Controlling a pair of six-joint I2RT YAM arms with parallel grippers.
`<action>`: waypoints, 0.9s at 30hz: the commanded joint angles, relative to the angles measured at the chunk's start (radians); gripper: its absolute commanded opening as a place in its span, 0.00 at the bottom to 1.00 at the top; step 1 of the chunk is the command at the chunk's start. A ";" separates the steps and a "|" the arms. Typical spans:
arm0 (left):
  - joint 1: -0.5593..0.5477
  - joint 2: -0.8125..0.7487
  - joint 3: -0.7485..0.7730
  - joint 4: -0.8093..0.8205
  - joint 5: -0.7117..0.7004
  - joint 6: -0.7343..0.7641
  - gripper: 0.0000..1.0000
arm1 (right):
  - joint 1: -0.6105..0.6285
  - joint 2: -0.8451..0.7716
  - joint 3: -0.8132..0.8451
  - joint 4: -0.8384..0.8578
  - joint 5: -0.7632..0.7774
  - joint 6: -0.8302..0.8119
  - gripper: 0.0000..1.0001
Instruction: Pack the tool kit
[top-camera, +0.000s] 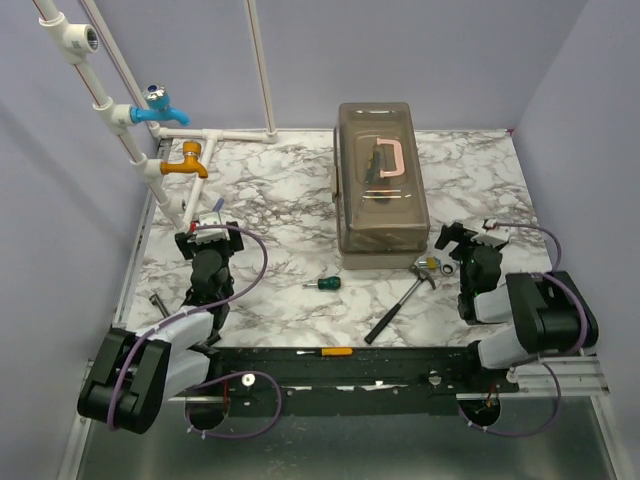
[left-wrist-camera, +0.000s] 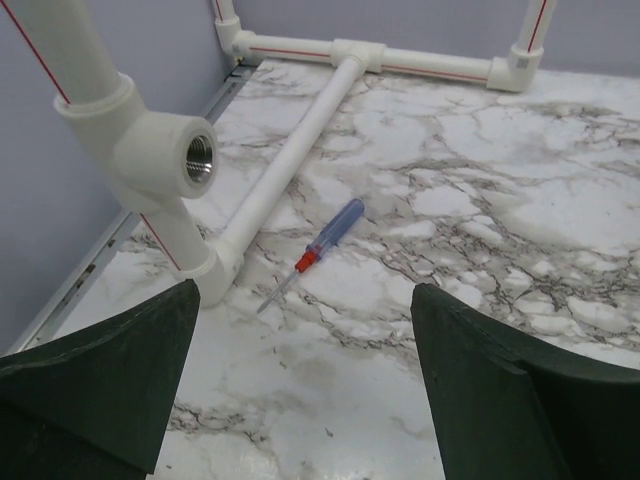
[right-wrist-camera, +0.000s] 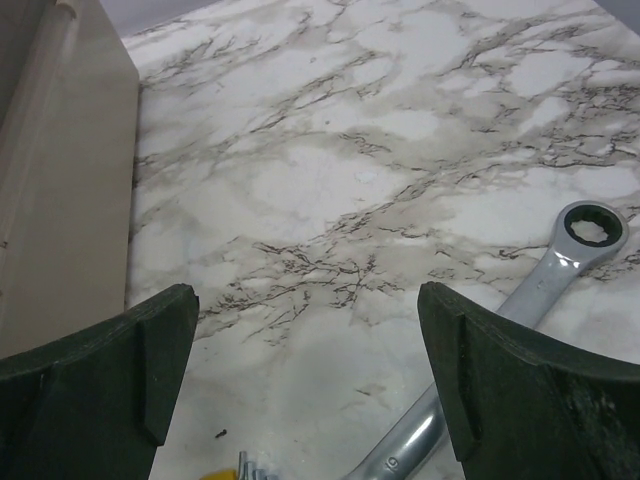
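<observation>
— Well, where is the kit itself?

— The large beige-grey plastic toolbox (top-camera: 385, 252) stands toward the far side of the marble-patterned table (top-camera: 290, 210). Its smoky translucent lid (top-camera: 375, 125) is closed, with the pink handle (top-camera: 389, 160) lying on top.

— And the loose tools?

— Some inside it, the rest outside. A black-handled hammer (top-camera: 395, 308) lies off the box's near right corner, and a stubby green-handled screwdriver (top-camera: 324, 284) off its near left corner. A thin orange-handled screwdriver (top-camera: 325, 352) lies at the table's near edge. A blue-handled screwdriver with a red collar (left-wrist-camera: 327, 243) lies just beside the white plastic pipe (left-wrist-camera: 290, 170) on the left. A silver ring-ended wrench (right-wrist-camera: 560, 270) lies to the right of the box.

— The left gripper?

— The left gripper (left-wrist-camera: 305, 300) hangs over the marble, just short of that blue screwdriver. Its dark green fingers (left-wrist-camera: 110, 380) are spread wide with nothing between them.

— The right one?

— The right gripper (right-wrist-camera: 305, 295) sits low beside the toolbox's wall, equally wide and empty. The wrench lies just beside one finger; whether they touch, I cannot tell.
</observation>
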 joint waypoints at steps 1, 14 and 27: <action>0.055 0.013 0.020 0.119 0.109 0.055 0.90 | 0.001 0.260 -0.034 0.467 -0.084 -0.081 0.99; 0.200 0.182 0.044 0.230 0.384 0.035 0.98 | 0.007 0.207 0.097 0.134 -0.204 -0.128 1.00; 0.204 0.181 0.048 0.221 0.387 0.035 0.98 | 0.007 0.211 0.108 0.121 -0.221 -0.133 1.00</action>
